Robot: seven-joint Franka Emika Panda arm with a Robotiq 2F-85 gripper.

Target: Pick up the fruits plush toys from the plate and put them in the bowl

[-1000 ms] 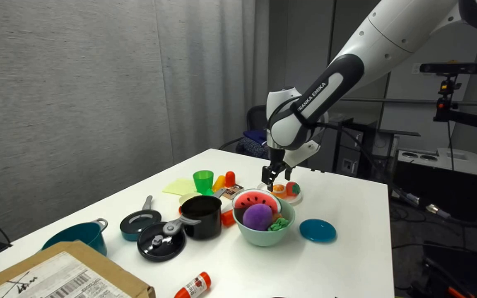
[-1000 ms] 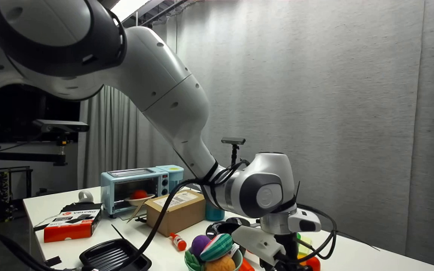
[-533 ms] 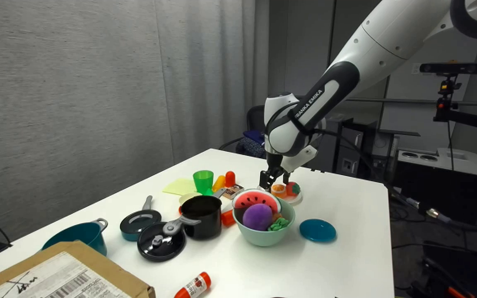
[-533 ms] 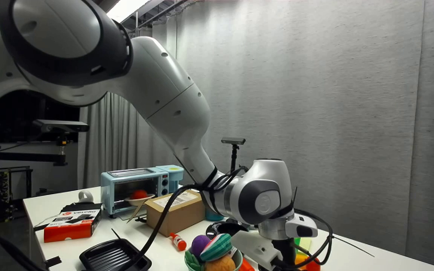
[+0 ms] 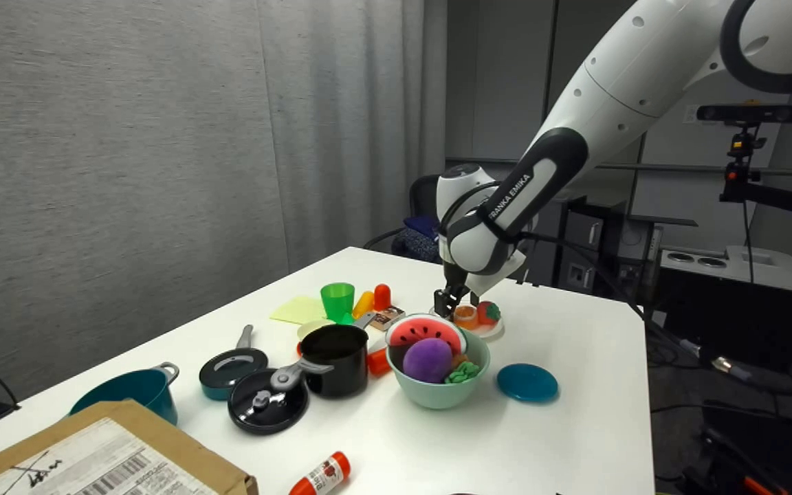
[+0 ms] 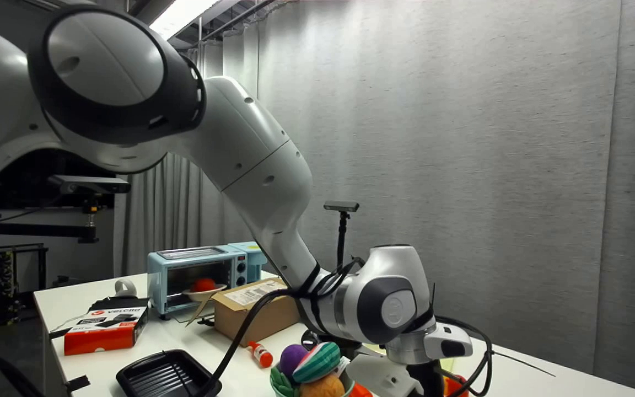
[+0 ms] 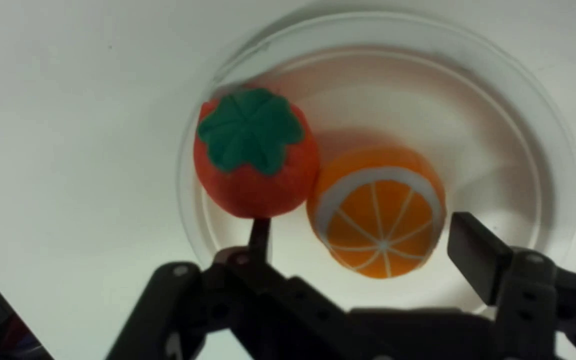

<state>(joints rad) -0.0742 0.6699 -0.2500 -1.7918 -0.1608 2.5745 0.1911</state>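
Gripper point(image 7: 368, 250) is hanging at the orange point(image 7: 380, 215), fingers point(image 7: 478, 257) spread wide on either side, not gripping anything. Orange and red toy point(image 7: 258, 155) are sitting side by side on the plate point(image 7: 558, 150); purple toy point(image 5: 428, 361) and watermelon point(image 5: 427, 331) are lying in the bowl point(image 5: 435, 395).

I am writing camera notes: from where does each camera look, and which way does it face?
An exterior view: behind a cardboard box, facing across the table; the arm shows at upper right.
An exterior view: seemingly close to the arm, facing a toaster oven and curtain; the arm shows large, from upper left.
Wrist view: on the arm's end, looking down at the plate; the open gripper shows below.
Both exterior views share the bowl holding soft toys.
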